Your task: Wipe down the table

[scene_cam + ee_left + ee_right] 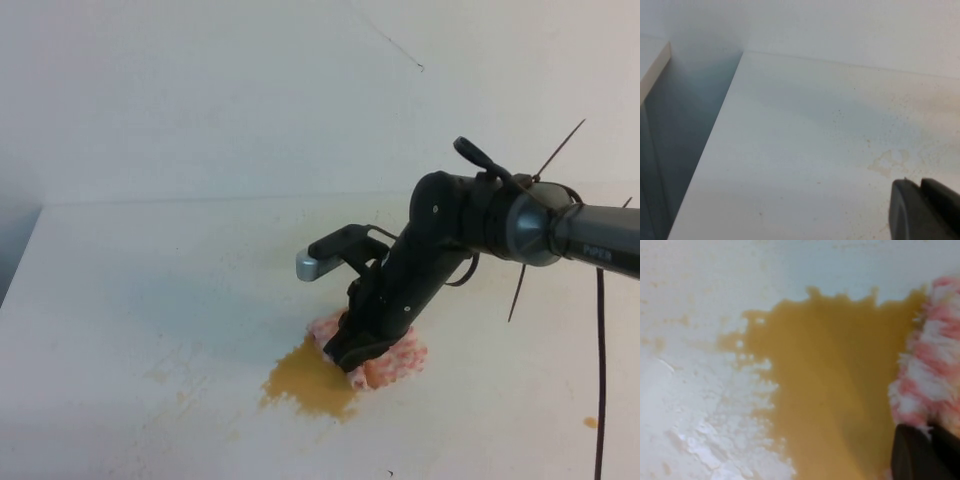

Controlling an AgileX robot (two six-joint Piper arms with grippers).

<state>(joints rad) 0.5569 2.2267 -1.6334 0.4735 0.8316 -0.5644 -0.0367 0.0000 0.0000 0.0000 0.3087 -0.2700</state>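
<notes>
A yellow-brown spill (308, 385) lies on the white table (150, 300), near its front middle. A fluffy pink-and-white cloth (397, 362) rests on the table against the spill's right edge. My right gripper (350, 360) points steeply down onto the cloth and is shut on it. In the right wrist view the spill (840, 380) fills the middle, and the cloth (932, 355) bunches at the right gripper (927, 435), whose dark fingertips pinch its fibres. My left gripper (920, 186) hangs over bare table, far from the spill, its two fingers together with nothing between them.
The table's left edge (20, 260) drops to a dark gap; the left wrist view shows the same edge (715, 135). A black cable (600, 380) hangs at the far right beside a small brown spot (590, 422). A faint dried stain (887, 162) marks the table near my left gripper.
</notes>
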